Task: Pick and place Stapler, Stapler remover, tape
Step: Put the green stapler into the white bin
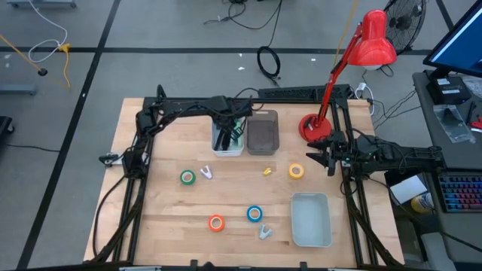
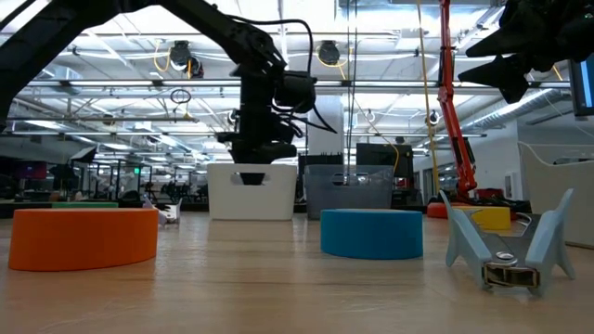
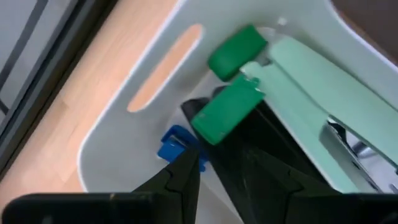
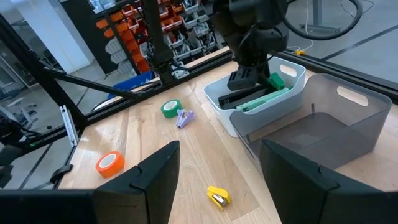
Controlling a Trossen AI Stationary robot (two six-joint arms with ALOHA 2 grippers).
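My left gripper (image 1: 226, 129) hangs inside the white bin (image 1: 228, 148) at the table's far side. Just ahead of it in the left wrist view lie a mint-green stapler (image 3: 311, 81), a dark green staple remover, a black stapler and a small blue piece (image 3: 176, 146). My right gripper (image 4: 217, 155) is open and holds nothing. It hovers at the table's right, above the yellow tape roll (image 1: 296, 171). Flat on the wood lie the green roll (image 1: 187, 177), orange roll (image 1: 216, 222) and blue roll (image 1: 254, 214), and three staple removers: purple (image 1: 205, 173), yellow (image 1: 267, 172) and grey (image 1: 263, 231).
A grey bin (image 1: 263, 132) stands right beside the white one. A pale tray (image 1: 311, 218) sits near the table's right front. A red desk lamp (image 1: 320, 120) stands at the far right corner, close to my right arm. Bare wood shows in the table's middle.
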